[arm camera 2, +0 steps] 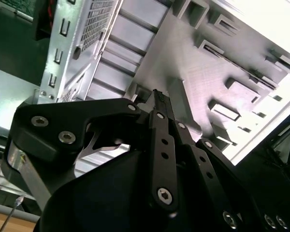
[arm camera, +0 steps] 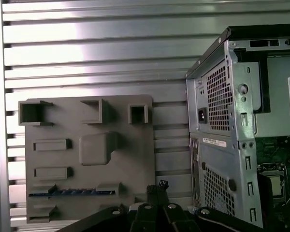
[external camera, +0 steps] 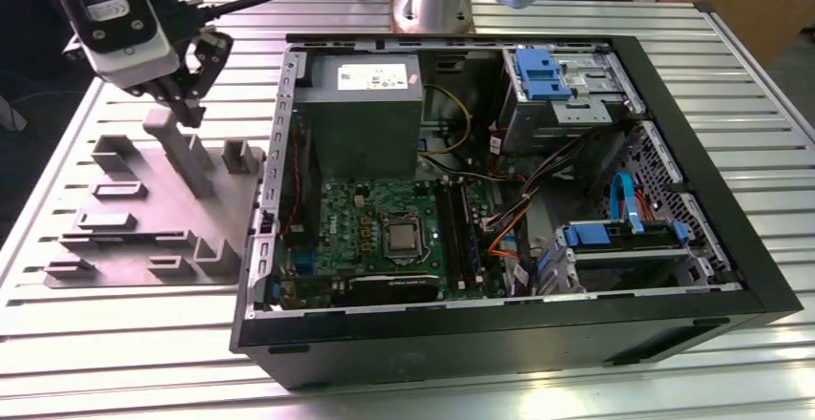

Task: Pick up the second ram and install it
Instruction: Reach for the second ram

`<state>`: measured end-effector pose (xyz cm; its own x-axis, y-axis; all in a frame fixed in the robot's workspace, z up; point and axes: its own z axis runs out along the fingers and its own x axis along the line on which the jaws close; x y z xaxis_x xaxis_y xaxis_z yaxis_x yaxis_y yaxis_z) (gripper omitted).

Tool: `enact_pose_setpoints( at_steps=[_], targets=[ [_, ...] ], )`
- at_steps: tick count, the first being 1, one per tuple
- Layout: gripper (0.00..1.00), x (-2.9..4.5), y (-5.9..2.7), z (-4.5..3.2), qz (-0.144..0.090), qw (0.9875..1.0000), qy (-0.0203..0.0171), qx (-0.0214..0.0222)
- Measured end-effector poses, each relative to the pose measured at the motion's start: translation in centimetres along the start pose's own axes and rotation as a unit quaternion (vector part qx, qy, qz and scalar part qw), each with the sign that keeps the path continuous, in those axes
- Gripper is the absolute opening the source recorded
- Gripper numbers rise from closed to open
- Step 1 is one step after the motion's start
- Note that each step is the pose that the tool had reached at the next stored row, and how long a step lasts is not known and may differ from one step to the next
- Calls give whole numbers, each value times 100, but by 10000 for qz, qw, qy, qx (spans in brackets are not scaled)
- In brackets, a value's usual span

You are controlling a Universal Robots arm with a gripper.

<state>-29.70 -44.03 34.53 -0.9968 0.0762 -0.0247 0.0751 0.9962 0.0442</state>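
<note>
My gripper [arm camera: 159, 185] is pressed together on nothing. The memory stick [arm camera: 70, 192] sits in a slot of the grey tray [arm camera: 135, 159], off to one side of my fingertips, its long axis pointing almost straight at them. The first wrist view gives that thin blue edge, while the exterior view sets my gripper above the tray, beside the open computer case [external camera: 510, 339].
</note>
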Motion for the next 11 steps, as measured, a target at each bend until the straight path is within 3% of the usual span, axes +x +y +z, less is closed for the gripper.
enact_pose_setpoints(
  at_steps=[11],
  targets=[
    [10,246,-108,48,0,10000,1,1]
  ],
)
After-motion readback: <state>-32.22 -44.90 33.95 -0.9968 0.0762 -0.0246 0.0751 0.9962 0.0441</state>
